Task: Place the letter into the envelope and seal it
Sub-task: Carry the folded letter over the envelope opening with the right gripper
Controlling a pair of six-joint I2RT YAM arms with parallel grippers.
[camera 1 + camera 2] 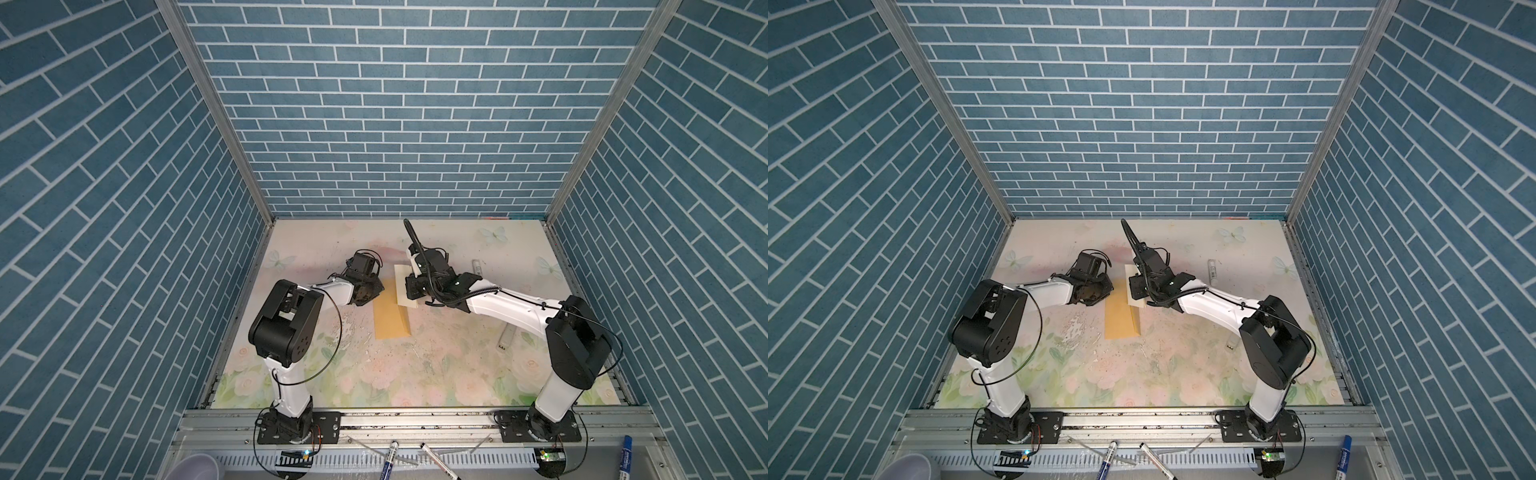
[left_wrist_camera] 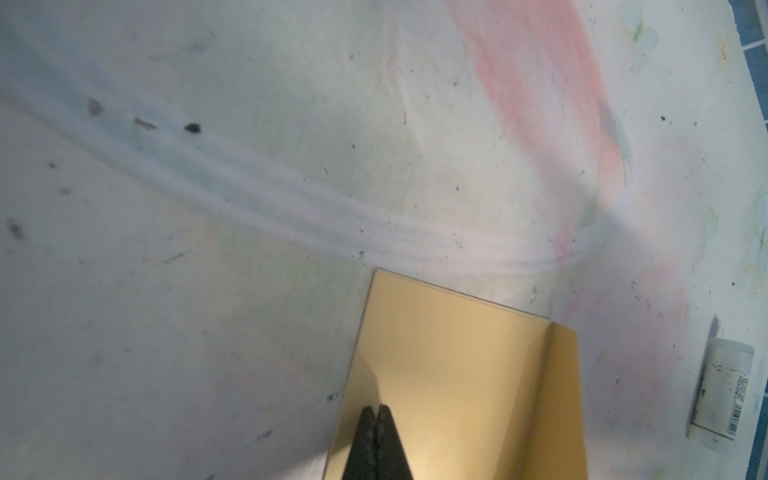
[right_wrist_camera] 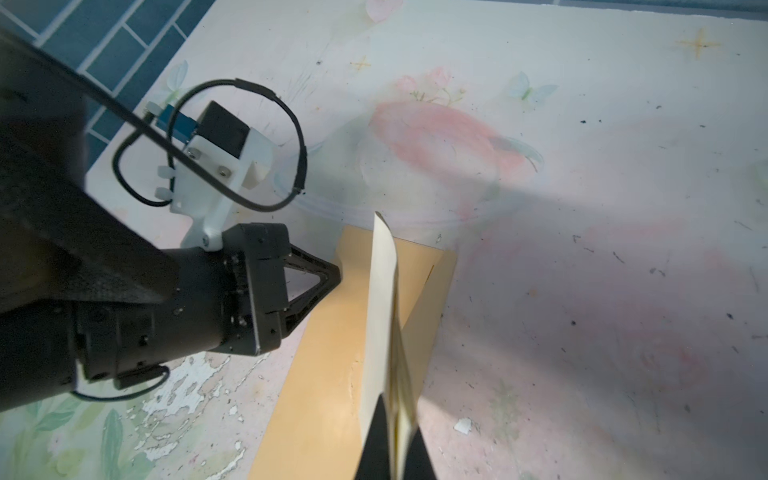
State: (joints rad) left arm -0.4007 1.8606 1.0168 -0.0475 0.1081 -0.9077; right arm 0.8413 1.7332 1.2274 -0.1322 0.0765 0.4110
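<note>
Looking down into a booth walled in blue brick pattern, both top views show two white-and-black robot arms reaching over a desk [image 1: 457,374] printed with pale flowers and butterflies.

On the left, the left arm [image 1: 332,291] stretches toward the middle. The left gripper [image 2: 376,417] has its jaws clenched together with nothing between them. Their joined tip sits at the left long edge of the envelope [image 1: 388,318], toward its far end. Whether the tip presses the paper or hangs just over it cannot be told.

The envelope, golden-tan and long, lies flat near the middle of the desk with its length running away from the arm bases. Its flap [image 2: 559,395] stands open along the right-hand long edge.

Just to the right, the letter [image 1: 401,278], a cream sheet, is lifted off the desk and tilted. In the right wrist view it appears nearly edge-on above the envelope. In both top views its near part overlaps the envelope's far right portion beside the flap. Whether any of it has entered the pocket cannot be told.

The right gripper [image 3: 395,419] has its jaws grasping the letter by one edge.

Further right, a small white tube [image 1: 477,266] lies on the desk, apart from the papers. The right arm [image 1: 511,305] runs back toward its base at the front right.
</note>
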